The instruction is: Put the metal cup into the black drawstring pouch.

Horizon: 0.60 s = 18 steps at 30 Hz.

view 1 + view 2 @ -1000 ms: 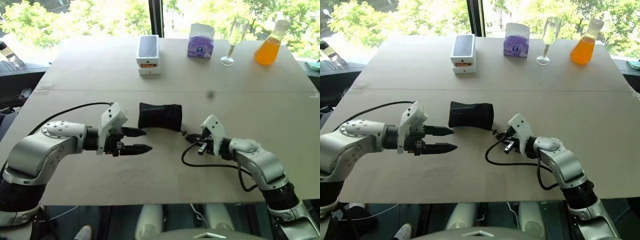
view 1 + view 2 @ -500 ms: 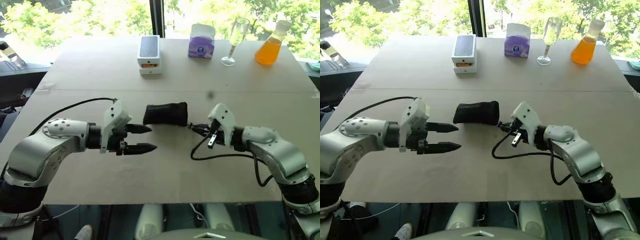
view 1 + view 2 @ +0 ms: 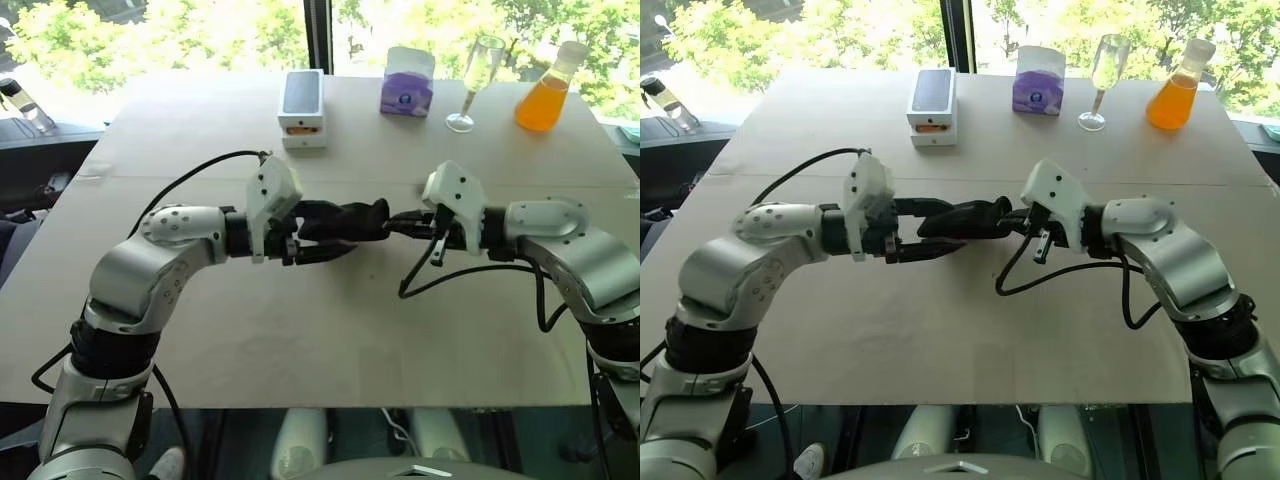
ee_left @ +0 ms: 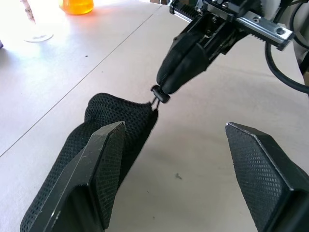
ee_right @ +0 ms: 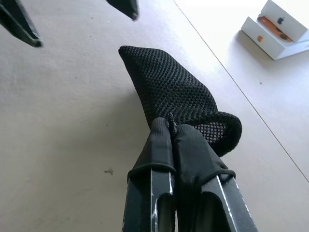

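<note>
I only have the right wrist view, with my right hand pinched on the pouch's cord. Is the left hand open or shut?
Observer: Open. The left hand has its fingers wide apart.
Operator: Is it on the pouch?
Observer: One finger lies alongside the black drawstring pouch; the other stands clear of it.
Operator: What's at the far edge?
Observer: A wine glass and an orange flask stand on the table, far from both hands.

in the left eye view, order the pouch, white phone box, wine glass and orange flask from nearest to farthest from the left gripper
1. black drawstring pouch, between the left gripper's open fingers.
2. white phone box, at the table's far edge.
3. wine glass, far right.
4. orange flask, farthest right.
</note>
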Motion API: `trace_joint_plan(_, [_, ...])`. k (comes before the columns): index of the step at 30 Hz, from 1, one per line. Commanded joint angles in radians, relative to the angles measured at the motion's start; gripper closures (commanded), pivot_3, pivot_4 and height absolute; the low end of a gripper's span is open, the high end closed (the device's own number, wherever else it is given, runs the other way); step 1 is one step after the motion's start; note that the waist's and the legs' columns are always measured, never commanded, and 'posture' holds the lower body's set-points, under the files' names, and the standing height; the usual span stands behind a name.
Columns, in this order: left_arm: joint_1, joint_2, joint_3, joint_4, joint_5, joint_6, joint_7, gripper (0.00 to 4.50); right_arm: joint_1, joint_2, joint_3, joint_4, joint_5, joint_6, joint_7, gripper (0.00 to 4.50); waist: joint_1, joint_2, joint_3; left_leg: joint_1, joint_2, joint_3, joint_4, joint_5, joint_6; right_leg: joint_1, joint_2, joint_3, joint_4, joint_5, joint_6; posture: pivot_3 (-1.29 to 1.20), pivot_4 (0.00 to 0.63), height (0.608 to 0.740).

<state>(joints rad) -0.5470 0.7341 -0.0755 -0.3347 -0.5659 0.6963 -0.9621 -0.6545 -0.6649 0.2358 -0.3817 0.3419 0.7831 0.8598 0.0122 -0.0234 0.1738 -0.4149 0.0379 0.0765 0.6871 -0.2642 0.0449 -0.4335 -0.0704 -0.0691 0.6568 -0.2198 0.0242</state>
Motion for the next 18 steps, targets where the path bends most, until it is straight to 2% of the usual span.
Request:
trace_joint_plan(1, [-0.052,-0.033,-0.048,0.068,0.061,-0.102,-0.047,1.11,-0.035,-0.019,0.003,-0.008,-0.015,-0.039,0.031,4.5,0.003,0.0,0.0,0.0,0.0,0.0,0.0,0.0,0.0,0.0,0.0,0.0,0.0,0.0,0.0,0.0,0.15,0.737])
trace_joint_plan(12, [-0.223,-0.172,-0.16,0.417,0.196,-0.334,-0.221,1.11,-0.065,-0.042,0.025,0.02,-0.062,-0.087,0.082,4.5,0.002,0.0,0.0,-0.001,-0.001,0.001,0.001,0.0,0.0,0.0,0.0,0.0,0.0,0.0,0.0,0.0,0.15,0.737])
trace_joint_plan(18, [-0.275,-0.217,-0.177,0.511,0.243,-0.424,-0.294,1.11,-0.079,-0.049,0.022,0.032,-0.074,-0.096,0.1,4.5,0.001,0.0,0.0,-0.001,-0.001,0.001,0.001,0.0,0.001,0.0,0.0,0.0,0.0,0.0,0.0,0.0,0.15,0.737])
